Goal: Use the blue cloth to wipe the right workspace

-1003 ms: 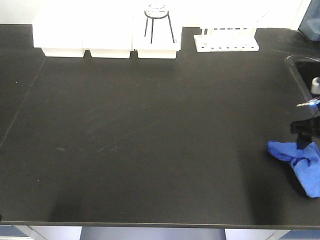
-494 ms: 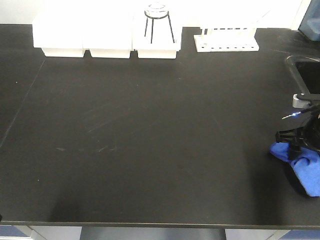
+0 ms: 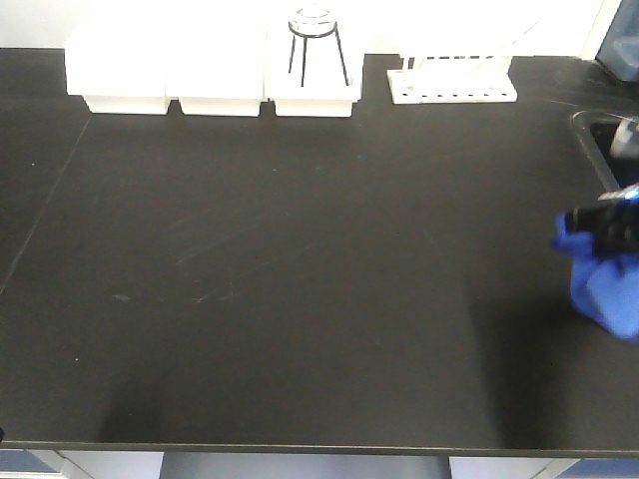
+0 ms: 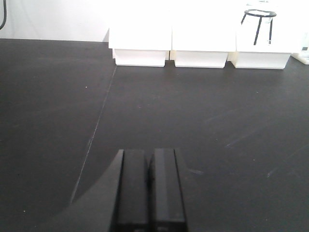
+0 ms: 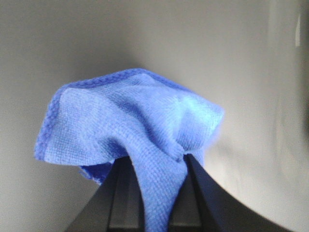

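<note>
The blue cloth [image 3: 605, 283] hangs bunched at the right edge of the black worktop [image 3: 300, 269], lifted off the surface. My right gripper [image 3: 602, 226] is shut on the blue cloth; in the right wrist view the cloth [image 5: 130, 116] is pinched between the two black fingers [image 5: 126, 191] and drapes over them. My left gripper [image 4: 149, 159] is shut and empty, held well above the worktop's height at the front left. It does not show in the front view.
White boxes [image 3: 165, 70] line the back edge, one with a wire tripod stand [image 3: 318, 45]. A white rack [image 3: 454, 80] stands at the back right. A black sink [image 3: 609, 140] is set into the right edge of the worktop.
My right gripper has lifted the blue cloth off the worktop and carried it up and toward the back, from lying at the front right.
</note>
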You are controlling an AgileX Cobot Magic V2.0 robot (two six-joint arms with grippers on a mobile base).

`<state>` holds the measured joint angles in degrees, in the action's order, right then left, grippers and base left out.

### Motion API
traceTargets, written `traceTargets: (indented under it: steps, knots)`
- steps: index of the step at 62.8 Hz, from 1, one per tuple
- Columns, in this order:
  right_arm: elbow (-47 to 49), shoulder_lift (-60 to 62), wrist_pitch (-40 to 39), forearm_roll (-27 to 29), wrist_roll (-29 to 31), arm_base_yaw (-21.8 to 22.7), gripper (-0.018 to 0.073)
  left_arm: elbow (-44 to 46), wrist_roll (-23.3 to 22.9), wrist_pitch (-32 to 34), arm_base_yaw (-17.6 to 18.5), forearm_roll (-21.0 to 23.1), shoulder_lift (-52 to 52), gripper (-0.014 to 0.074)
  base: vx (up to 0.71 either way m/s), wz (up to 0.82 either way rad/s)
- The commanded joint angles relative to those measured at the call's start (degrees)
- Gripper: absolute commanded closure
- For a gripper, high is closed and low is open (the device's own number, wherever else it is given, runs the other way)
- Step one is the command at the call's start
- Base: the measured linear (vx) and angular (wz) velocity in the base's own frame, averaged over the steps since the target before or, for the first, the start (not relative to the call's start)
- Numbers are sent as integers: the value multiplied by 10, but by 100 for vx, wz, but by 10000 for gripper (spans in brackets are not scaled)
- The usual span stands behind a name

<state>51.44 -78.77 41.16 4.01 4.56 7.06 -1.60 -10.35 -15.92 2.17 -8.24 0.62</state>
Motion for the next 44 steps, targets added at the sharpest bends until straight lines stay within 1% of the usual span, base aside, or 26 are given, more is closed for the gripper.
traceTargets:
  steps: [1,4,9,16,21,30,35,44]
  knots:
    - [17,95,-40,58,81,1,567,-17,-5,45,3,-1,9,602,0,0]
    - [17,134,-50,75,113,1,567,-17,-5,45,3,-1,9,602,0,0]
    - [16,215,-64,97,144,1,566,-17,-5,45,3,-1,9,602,0,0]
    - [9,323,-82,104,162,1,564,-17,-5,45,3,-1,9,602,0,0]
    - [-26,401,-111,113,165,1,564,-17,-5,45,3,-1,9,602,0,0]
    - [-131,550,-178,121,165,1,564,-17,-5,45,3,-1,9,602,0,0]
    - [-211,627,-237,115,168,1,564,-17,-5,45,3,-1,9,602,0,0]
    - [-341,680,-358,115,169,1,564,-17,-5,45,3,-1,9,602,0,0]
